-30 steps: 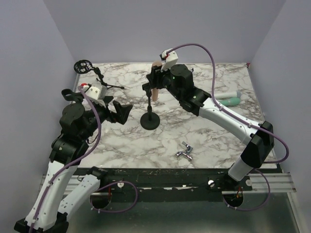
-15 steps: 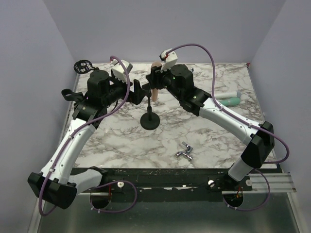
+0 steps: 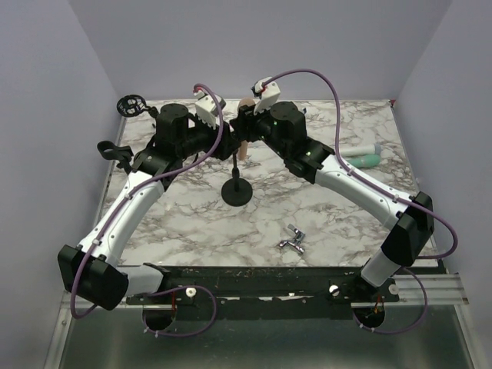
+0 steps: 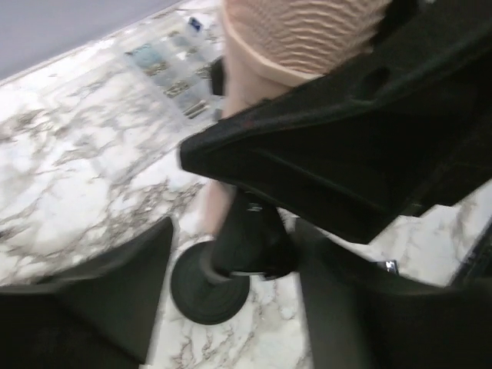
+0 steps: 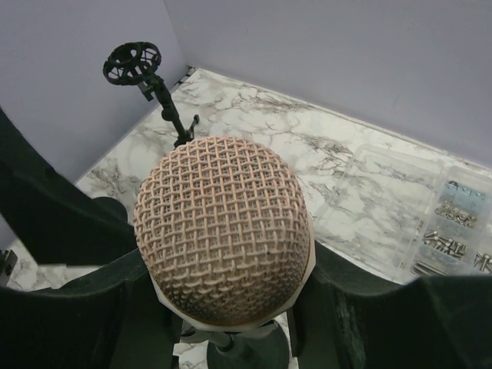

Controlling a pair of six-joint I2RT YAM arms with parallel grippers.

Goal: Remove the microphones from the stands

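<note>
Right wrist view: right gripper point(image 5: 223, 315) jaws flank the mic point(image 5: 223, 231), seemingly clamped below its head, ready to lift. Left gripper point(image 4: 237, 261) jaws gape astride the stand point(image 4: 204, 288) pole, likely to steady it. Mic sits in the stand, mid-worktop point(image 3: 346, 223), toward the far edge.

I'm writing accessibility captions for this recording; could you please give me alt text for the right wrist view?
A peach mesh-headed microphone fills the centre, seen from above between the right gripper's dark fingers. Behind it, the marble table holds an empty black mic stand at upper left and a clear parts box at right.
</note>
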